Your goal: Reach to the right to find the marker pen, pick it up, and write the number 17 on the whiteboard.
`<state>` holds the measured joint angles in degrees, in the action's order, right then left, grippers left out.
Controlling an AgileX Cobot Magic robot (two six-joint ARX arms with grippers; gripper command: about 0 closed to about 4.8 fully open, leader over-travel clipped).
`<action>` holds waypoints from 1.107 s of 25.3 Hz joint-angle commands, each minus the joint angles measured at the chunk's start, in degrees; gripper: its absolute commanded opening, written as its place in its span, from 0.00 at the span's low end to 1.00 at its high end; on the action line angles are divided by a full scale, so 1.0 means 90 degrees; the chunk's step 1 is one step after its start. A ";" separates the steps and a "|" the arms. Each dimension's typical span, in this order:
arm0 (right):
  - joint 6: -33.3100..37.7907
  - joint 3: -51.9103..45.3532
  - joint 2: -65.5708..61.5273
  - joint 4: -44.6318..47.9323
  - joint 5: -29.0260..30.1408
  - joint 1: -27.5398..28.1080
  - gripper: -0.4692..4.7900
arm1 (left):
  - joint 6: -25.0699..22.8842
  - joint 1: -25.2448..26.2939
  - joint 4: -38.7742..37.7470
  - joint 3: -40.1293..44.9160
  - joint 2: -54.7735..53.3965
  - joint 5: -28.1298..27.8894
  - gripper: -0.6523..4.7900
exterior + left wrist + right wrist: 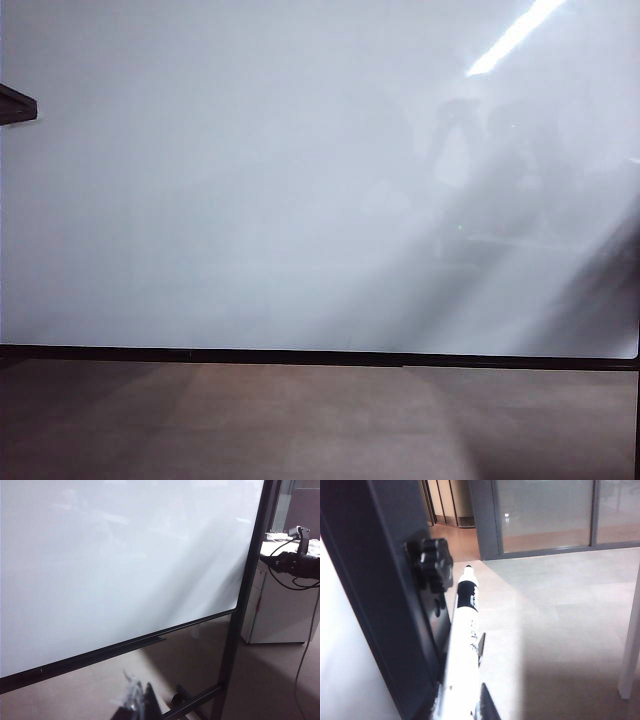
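My right end effector is closed on the marker pen; the pen runs straight out ahead of it, tip forward, just beside the dark stand post and its black knob. The pen reads as light, stiff and smooth, likely slippery, so a mid-barrel grip suits writing. The whiteboard is unmarked. My left end effector hangs below the board's lower edge; it is shut and empty.
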<state>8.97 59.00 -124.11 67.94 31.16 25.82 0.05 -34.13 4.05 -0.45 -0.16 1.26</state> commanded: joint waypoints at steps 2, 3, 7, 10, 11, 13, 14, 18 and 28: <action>0.0002 0.0027 0.0041 0.0223 -0.0211 0.0010 0.09 | 0.0022 -0.0002 0.0080 -0.0002 -0.0007 0.0005 0.11; 0.0058 0.0024 0.0075 0.0381 -0.0376 0.0044 0.09 | 0.0019 -0.0002 0.0080 -0.0002 -0.0007 0.0005 0.11; 0.0894 -0.0015 0.0852 0.0763 -0.0767 0.0427 0.08 | 0.0019 0.0002 0.0080 -0.0002 -0.0007 0.0005 0.11; 0.1003 -0.0155 0.2113 0.0053 -0.1088 0.0668 0.08 | 0.0022 0.0002 0.0080 -0.0005 -0.0007 0.0005 0.11; 0.0998 -0.0197 0.2686 -0.0386 -0.1307 0.0719 0.08 | 0.0019 0.0002 0.0080 -0.0005 -0.0007 0.0005 0.11; 0.0996 -0.0192 0.3784 -0.1212 -0.1605 0.0801 0.08 | 0.0022 0.0002 0.0080 -0.0005 -0.0007 0.0005 0.11; 0.0996 -0.0192 0.4238 -0.1564 -0.1637 0.0828 0.08 | 0.0019 0.0005 -0.0005 -0.0005 -0.0007 0.0002 0.11; 0.1003 -0.0187 0.6560 -0.3631 -0.1637 0.0486 0.08 | 0.0022 0.0002 -0.0833 -0.0010 -0.0007 -0.0015 0.11; 0.0141 0.0155 0.6679 -0.4459 -0.4527 -0.4911 0.08 | 0.0019 0.0019 -0.1008 -0.2834 -0.1195 -0.0143 0.11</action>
<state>11.07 58.92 -62.26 26.52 -7.66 -16.27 0.05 -34.02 -5.96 -22.57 -8.64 0.40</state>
